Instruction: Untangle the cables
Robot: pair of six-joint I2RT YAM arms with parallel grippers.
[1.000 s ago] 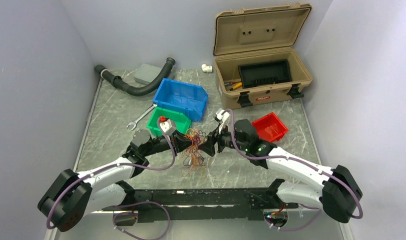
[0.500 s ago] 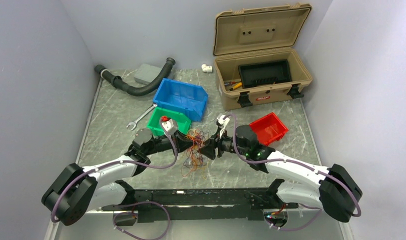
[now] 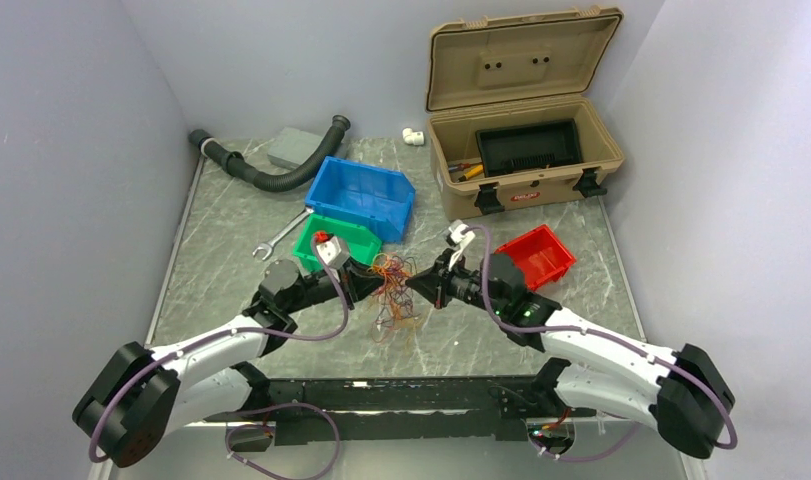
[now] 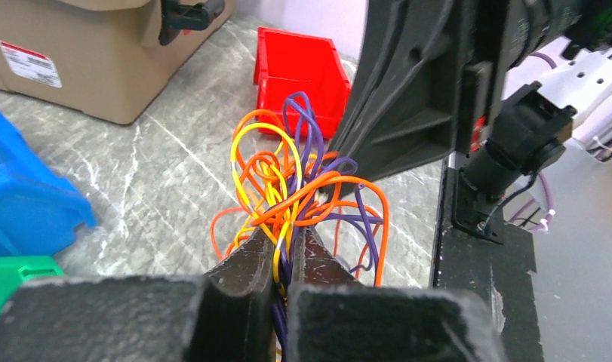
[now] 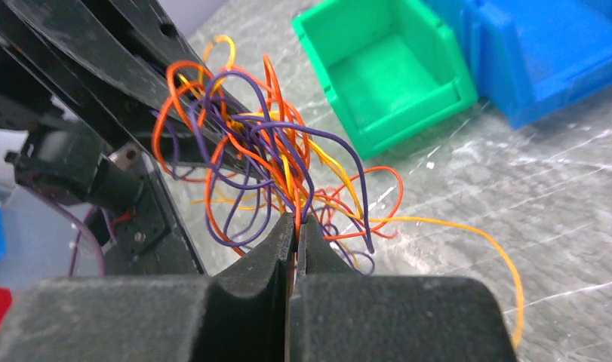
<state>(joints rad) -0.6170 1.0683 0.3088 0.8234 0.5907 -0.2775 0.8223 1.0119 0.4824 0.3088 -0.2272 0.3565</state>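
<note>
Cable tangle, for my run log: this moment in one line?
left gripper: shut on thin orange, yellow and purple cable tangle | right gripper: shut on same tangle | tangle knotted between them

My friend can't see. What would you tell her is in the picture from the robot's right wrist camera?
The black right pincer is pinched shut on a tangle of thin orange, yellow and purple wires, held over a grey marbled table. Behind the wires sit a green plastic bin and a blue plastic bin.

white arms [image 3: 216, 345] (purple cables [image 3: 343, 300])
</note>
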